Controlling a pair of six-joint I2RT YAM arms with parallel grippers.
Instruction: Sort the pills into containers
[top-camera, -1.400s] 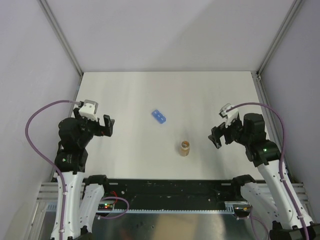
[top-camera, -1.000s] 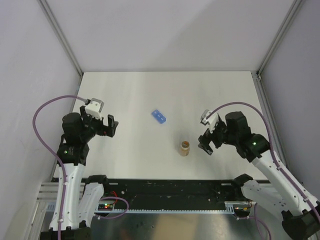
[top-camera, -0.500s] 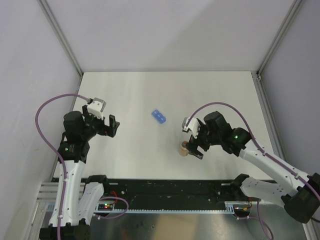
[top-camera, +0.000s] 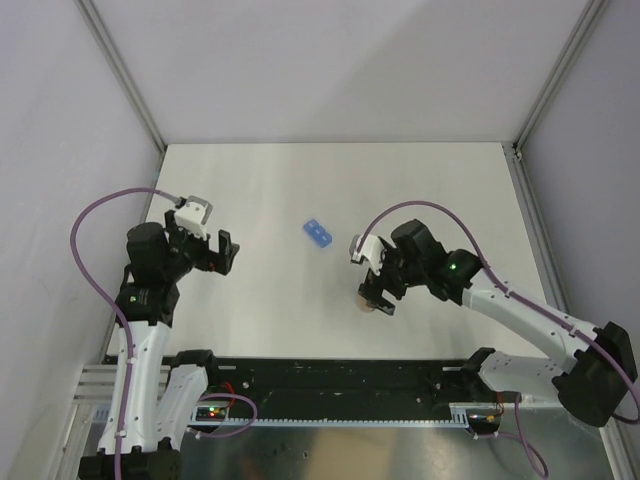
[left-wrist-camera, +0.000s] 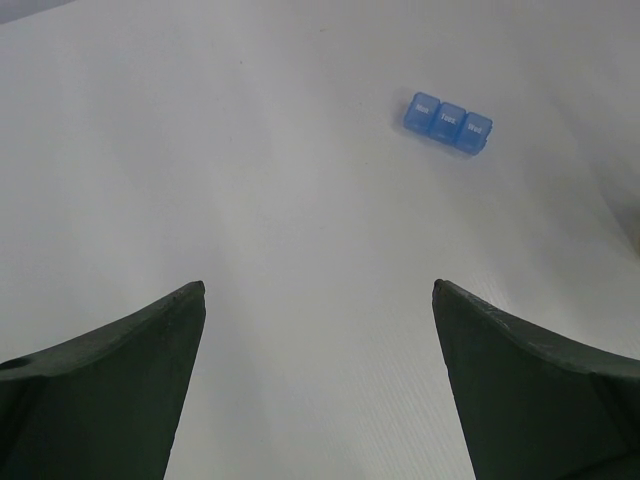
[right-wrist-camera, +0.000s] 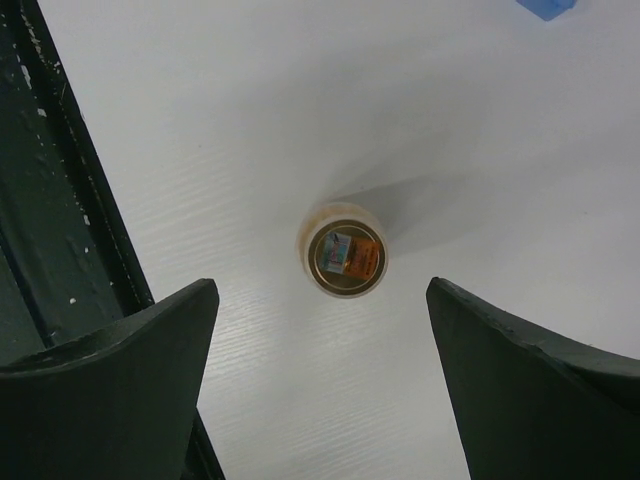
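I see pill box (top-camera: 318, 232) flat near middle of table (top-camera: 250, 190), long axis diagonal, far-left to near-right, three compartments (left-wrist-camera: 448, 121) in row. I read left gripper (left-wrist-camera: 320, 290) fingers wide, empty. Right gripper (right-wrist-camera: 320, 295) fingers wide, above upright amber bottle (right-wrist-camera: 345, 262), not touching.

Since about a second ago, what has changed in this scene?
The right gripper swung left from the right side and now hangs open above the amber bottle, not holding it. The left gripper shifted slightly toward the middle, still open. The bottle and the blue pill box stayed in place.
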